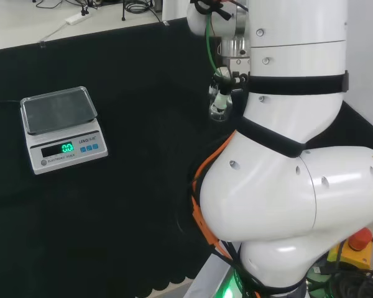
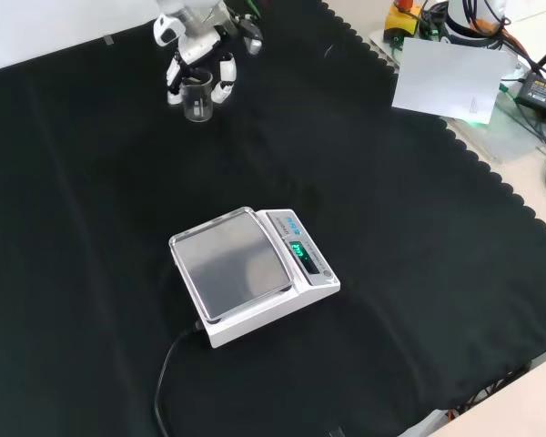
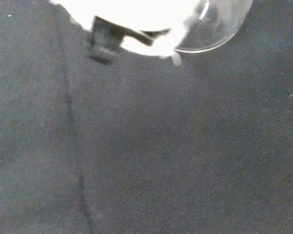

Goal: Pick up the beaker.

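Where the black cloth of the tabletop [image 2: 419,273] runs toward the front view's top left, the beaker [image 2: 197,98], a small clear round-walled cylinder, sits between my fingers [image 2: 223,80]. My hand [image 2: 193,55] curls around it from both sides. Well apart, near the cloth's middle, stands a white scale [image 2: 253,273] with a flat grey metal pan.
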You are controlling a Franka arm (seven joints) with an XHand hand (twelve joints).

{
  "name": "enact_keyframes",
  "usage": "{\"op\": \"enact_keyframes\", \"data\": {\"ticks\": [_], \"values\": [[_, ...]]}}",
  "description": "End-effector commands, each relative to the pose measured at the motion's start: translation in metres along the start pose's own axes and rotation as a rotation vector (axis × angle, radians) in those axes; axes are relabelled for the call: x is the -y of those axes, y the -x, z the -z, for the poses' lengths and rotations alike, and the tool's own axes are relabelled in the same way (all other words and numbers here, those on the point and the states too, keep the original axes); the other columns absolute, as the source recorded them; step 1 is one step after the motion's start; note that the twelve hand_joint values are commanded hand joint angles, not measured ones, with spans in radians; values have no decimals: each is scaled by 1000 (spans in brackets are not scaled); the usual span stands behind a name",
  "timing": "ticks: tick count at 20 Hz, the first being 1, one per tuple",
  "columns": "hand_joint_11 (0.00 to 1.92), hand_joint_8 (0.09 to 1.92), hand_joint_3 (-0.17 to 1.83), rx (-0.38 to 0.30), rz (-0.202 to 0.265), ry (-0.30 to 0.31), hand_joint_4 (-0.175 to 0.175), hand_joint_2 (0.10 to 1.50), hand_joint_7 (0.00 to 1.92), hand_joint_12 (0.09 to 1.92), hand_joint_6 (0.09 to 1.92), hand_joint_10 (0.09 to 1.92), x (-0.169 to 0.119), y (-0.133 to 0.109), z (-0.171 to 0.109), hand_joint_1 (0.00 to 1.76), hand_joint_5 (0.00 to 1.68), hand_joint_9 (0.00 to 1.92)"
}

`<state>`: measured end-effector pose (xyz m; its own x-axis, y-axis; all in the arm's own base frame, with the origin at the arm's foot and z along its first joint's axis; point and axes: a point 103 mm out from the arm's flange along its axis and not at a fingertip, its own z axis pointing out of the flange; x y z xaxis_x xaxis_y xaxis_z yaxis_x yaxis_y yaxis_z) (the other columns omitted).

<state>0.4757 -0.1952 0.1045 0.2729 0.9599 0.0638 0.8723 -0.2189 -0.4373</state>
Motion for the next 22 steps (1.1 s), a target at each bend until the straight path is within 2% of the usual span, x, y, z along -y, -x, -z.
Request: {"op": "enact_keyframes", "data": {"ticks": [1, 3, 5, 15, 22], "values": [[1277, 1107, 705, -39, 26, 123, -134, 613, 826, 907, 1049, 878, 4, -6, 4, 1238, 880, 1135], [1329, 1177, 592, -36, 28, 126, -165, 735, 852, 860, 962, 947, 5, -6, 5, 1202, 1033, 1137], [1346, 1204, 546, -30, 34, 129, -174, 775, 870, 839, 923, 974, 6, -6, 8, 1192, 1084, 1143], [1337, 1268, 580, 5, 70, 159, -175, 755, 911, 807, 897, 1024, 23, -30, 60, 1194, 1118, 1165], [1336, 1276, 595, 69, 128, 169, -175, 748, 917, 805, 901, 1030, 39, -73, 86, 1194, 1120, 1167]]}}
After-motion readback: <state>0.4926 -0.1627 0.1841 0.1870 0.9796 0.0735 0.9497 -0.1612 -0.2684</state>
